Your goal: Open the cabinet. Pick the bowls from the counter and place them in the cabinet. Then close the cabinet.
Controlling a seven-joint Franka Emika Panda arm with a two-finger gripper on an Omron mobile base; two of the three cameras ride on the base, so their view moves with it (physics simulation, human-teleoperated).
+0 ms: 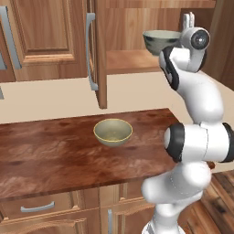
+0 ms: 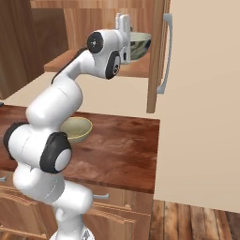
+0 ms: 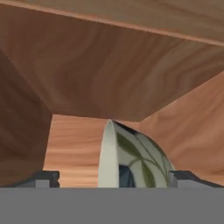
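Up at the top right of the left base view, your tool [image 1: 188,20] stands inside the open cabinet [image 1: 98,55], right beside the grey-green bowl [image 1: 160,41], which sits on the wooden shelf [image 1: 130,61]. From the hand view you can read the state: the two dark finger tips [image 3: 43,178] stand wide apart at the bottom corners, with the bowl's rim [image 3: 107,153] rising between them and touching neither, so the tool is released and grasping nothing. That fits a bowl just set down, the hand kept level so the bowl can rest flat and well back from the shelf edge. Lower in the left base view, near the centre, the beige-olive bowl [image 1: 113,132] waits upright on the reddish worktop [image 1: 50,155], well apart from the arm. The cabinet door [image 2: 157,56] swings out toward you at the upper right of the right base view, leaving the opening free. You are, by my judgement, roughly halfway: one bowl stored, one to fetch, doors not yet shut. Draw the hand straight back, lest a finger catch the rim.
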